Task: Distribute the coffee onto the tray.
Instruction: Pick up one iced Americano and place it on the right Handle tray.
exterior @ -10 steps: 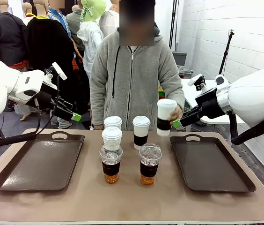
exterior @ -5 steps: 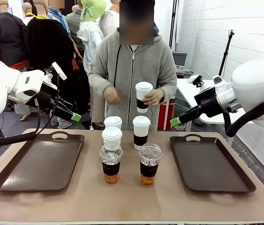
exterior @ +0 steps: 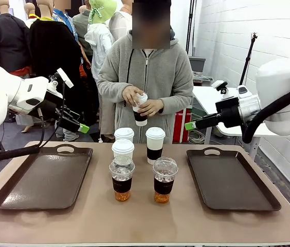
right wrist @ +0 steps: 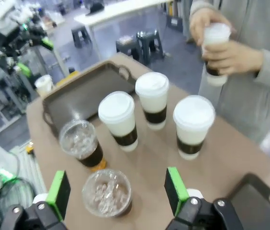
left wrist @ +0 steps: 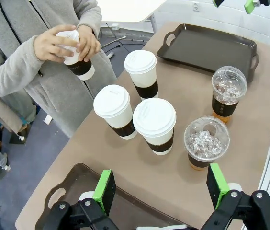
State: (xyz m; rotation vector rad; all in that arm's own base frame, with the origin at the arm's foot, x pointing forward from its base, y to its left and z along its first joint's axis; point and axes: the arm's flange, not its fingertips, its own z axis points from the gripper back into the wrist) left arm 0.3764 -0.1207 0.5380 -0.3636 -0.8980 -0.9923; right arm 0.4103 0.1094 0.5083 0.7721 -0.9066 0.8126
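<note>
Standing together, five cups (exterior: 155, 145), sixth cup (exterior: 140, 110) in person's hands (exterior: 153, 107), left gripper (left wrist: 161, 187) and right gripper (right wrist: 117, 189) spread wide, well away

we list, apart from the work in hand:
- one tan table (exterior: 134, 226), rounded corners
- one grey zip fleece (exterior: 155, 87), worn by the person standing at the table's far side
- one white block wall (exterior: 273, 36), at right
- one black pole (exterior: 248, 56), leaning before that wall
- one white side table (exterior: 206, 105), behind
- two dark stools (right wrist: 142, 43), on the floor beyond
</note>
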